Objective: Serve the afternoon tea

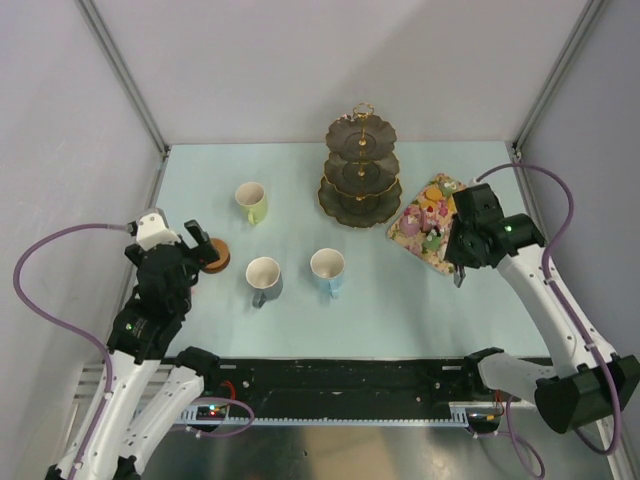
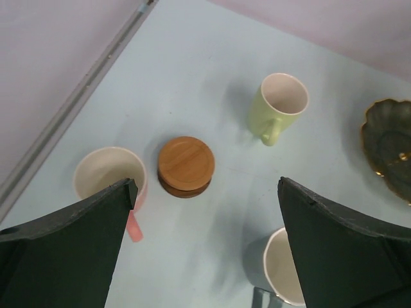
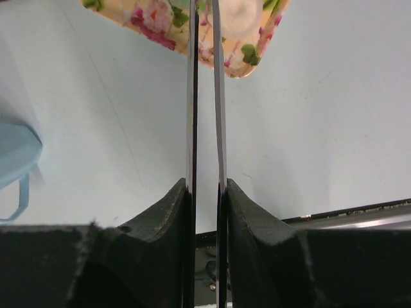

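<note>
My left gripper (image 2: 205,186) hangs open over the table with nothing between its fingers. Just ahead of it lies a stack of round brown coasters (image 2: 186,165), with a pink mug (image 2: 106,176) at its left finger and a grey mug (image 2: 282,266) at its right. The yellow-green mug (image 2: 279,106) stands farther off. My right gripper (image 3: 205,186) is shut on thin metal tongs (image 3: 191,96), whose tips reach the near corner of the floral tray (image 3: 244,38). Small colourful cakes (image 1: 435,210) lie on that tray. The dark three-tier stand (image 1: 361,170) is at the back centre.
A blue mug (image 1: 328,270) stands mid-table, seen at the left edge of the right wrist view as the blue mug (image 3: 16,160). The grey mug (image 1: 264,278) is left of it. A metal frame rail (image 2: 77,102) runs along the table's left edge.
</note>
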Controlling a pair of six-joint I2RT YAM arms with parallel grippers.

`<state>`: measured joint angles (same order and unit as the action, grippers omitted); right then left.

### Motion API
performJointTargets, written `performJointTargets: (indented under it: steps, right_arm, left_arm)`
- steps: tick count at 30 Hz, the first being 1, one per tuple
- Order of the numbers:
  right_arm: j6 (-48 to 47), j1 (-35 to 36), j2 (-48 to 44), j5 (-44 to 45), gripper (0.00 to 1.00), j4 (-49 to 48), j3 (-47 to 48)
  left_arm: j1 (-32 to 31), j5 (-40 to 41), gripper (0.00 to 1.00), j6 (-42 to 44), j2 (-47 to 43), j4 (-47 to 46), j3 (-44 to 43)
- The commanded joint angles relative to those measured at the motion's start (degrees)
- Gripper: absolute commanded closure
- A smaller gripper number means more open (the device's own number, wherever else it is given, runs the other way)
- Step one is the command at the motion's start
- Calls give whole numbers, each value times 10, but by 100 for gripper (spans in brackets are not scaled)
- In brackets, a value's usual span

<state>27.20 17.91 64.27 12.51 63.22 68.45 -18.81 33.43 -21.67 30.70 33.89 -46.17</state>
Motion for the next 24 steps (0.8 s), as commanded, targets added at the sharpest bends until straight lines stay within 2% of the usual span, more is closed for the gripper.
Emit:
performJointTargets:
  steps: [1,9,14,24]
  right_arm:
    - [11,7,33,-14,69,-1,0]
    - [22,35,95,-10,61,-16,9]
    - [33,48,117,7,53,-15,23]
    - [51,55,160,50,47,-12,50]
  left_arm:
    - [5,39,0,34,0,0,11]
    - [5,63,0,36,-7,-17,52]
    - [3,65,0,29,-15,-34,76]
    - [-10,104,0,48,-32,-59,90]
